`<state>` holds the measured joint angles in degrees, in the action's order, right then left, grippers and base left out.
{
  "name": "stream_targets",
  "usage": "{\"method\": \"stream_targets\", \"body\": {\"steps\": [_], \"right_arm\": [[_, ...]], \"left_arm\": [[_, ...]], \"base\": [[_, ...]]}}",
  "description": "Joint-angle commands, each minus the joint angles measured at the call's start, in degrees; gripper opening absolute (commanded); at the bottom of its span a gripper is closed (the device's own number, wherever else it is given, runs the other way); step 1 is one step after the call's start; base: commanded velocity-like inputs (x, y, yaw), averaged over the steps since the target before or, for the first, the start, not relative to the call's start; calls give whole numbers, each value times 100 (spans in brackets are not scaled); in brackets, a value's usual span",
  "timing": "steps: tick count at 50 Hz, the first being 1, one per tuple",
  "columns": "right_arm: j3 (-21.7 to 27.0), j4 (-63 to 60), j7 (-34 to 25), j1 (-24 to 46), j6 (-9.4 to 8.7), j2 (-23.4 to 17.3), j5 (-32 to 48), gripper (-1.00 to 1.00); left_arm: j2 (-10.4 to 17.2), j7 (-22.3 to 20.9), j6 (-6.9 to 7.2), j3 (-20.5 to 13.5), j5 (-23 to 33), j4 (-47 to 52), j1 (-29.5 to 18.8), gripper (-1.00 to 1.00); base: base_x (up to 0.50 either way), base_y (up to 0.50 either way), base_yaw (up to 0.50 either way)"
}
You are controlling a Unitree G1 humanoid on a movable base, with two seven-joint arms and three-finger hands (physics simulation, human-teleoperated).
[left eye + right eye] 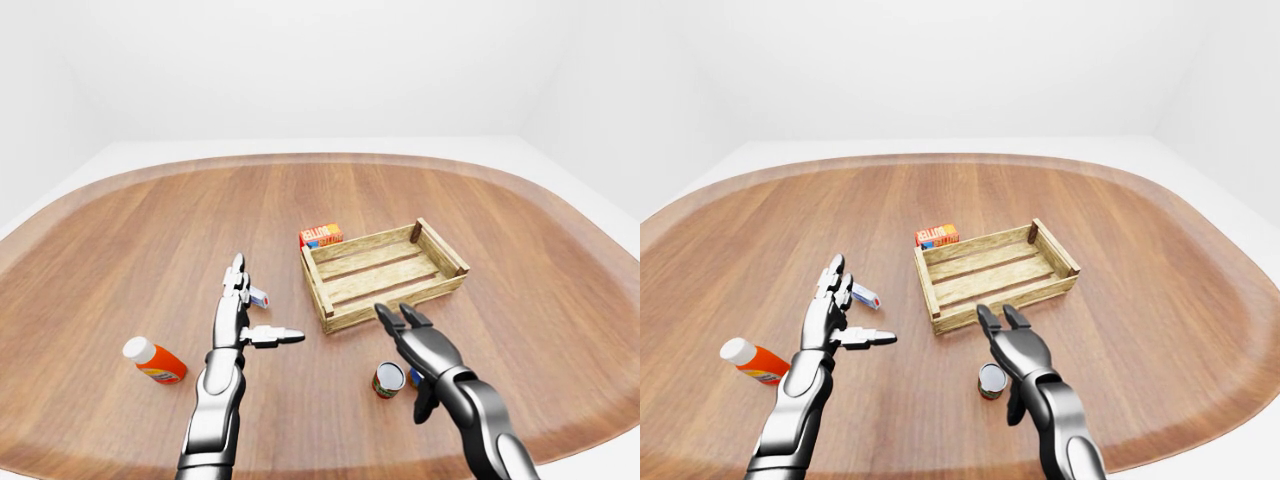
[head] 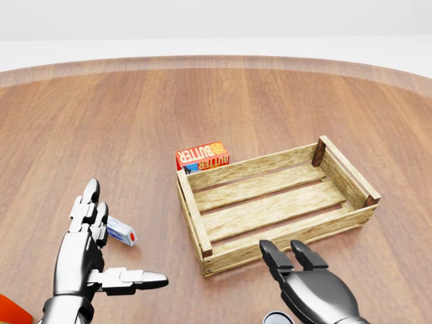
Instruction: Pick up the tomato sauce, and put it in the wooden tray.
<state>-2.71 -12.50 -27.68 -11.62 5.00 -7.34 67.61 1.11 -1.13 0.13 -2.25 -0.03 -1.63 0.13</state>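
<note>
right hand hovering over the tomato sauce can, not yet gripping

the step in hand looks like the reach: the right hand [image 1: 408, 335] should drop straight down, released fingers straddling the upright tomato sauce [image 1: 388, 380] before closing, so it does not tip. the can stands on the tabletop [image 1: 150, 230] at the near edge, just under and left of that hand. the left hand [image 1: 240, 315] hangs spread and empty further left. farther off lies the wooden tray [image 1: 384, 274], empty, with a butter box [image 1: 321, 236] touching its far left corner.
</note>
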Motion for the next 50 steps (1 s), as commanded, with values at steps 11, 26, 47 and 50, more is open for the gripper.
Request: {"method": "stream_targets", "body": {"steps": [11, 26, 47, 50], "right_arm": [[-156, 710, 390, 163, 0, -29, 216, 100], [-236, 1309, 702, 339, 0, -89, 269, 100], [-264, 1657, 869, 470, 0, -112, 306, 100], [-294, 1766, 934, 490, 0, -111, 324, 100]], "left_arm": [[-4, 9, 15, 3, 2, 18, 9, 100], [8, -3, -30, -13, -5, -59, -19, 100], [-1, 3, -25, -2, -3, -51, -13, 100], [-1, 7, -24, 0, 0, -52, -14, 100]], "base": [[0, 0, 0], [0, 0, 0], [0, 0, 0], [0, 0, 0]]}}
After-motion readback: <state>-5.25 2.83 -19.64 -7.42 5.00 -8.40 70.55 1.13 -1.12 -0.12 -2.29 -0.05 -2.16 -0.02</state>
